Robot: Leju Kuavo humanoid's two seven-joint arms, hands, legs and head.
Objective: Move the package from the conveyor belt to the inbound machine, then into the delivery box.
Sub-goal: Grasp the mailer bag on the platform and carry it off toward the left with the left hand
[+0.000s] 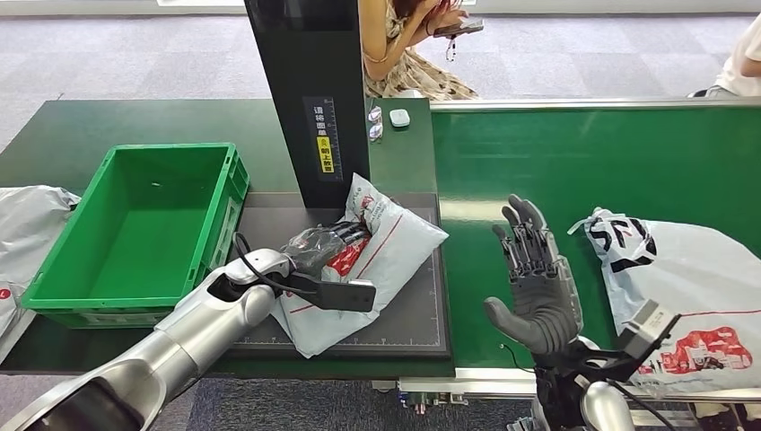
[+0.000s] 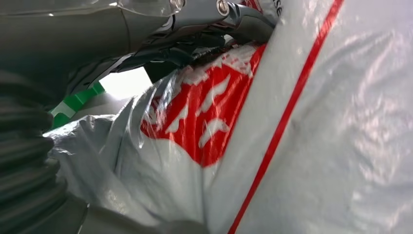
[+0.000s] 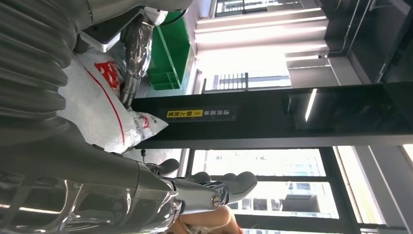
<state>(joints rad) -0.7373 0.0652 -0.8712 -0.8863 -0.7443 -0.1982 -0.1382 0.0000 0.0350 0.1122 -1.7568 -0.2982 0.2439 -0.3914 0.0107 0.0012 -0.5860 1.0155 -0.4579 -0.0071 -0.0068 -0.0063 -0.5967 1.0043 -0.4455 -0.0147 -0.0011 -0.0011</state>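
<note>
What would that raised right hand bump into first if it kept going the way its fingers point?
Probably nothing close: the right hand is open, fingers pointing up and away over bare green conveyor belt. Depth is hard to judge.

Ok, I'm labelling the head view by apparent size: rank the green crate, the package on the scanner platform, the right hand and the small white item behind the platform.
1. Green crate, largest.
2. Package on the platform, held by the left hand.
3. Right hand, raised nearer the camera, so it looks bigger than it is.
4. Small white item, smallest.
</note>
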